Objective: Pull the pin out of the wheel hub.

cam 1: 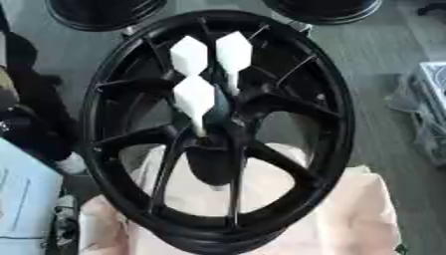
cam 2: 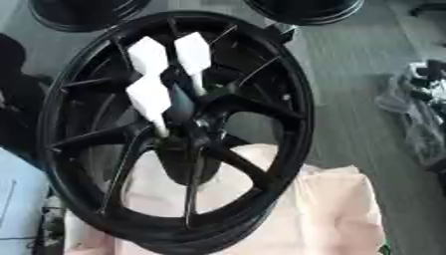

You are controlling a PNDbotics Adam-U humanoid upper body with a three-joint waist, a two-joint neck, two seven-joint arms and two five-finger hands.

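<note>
Filling most of the frame, a black spoked wheel hub stands tilted on a pale pink cloth at the bottom. Three white pins with broad faceted heads stick out of its centre, clustered in the upper middle, their thin stems running down toward the hub's middle. Neither hand shows in either view, so their state cannot be told. More black wheels lie along the top edge, on a grey floor.
</note>
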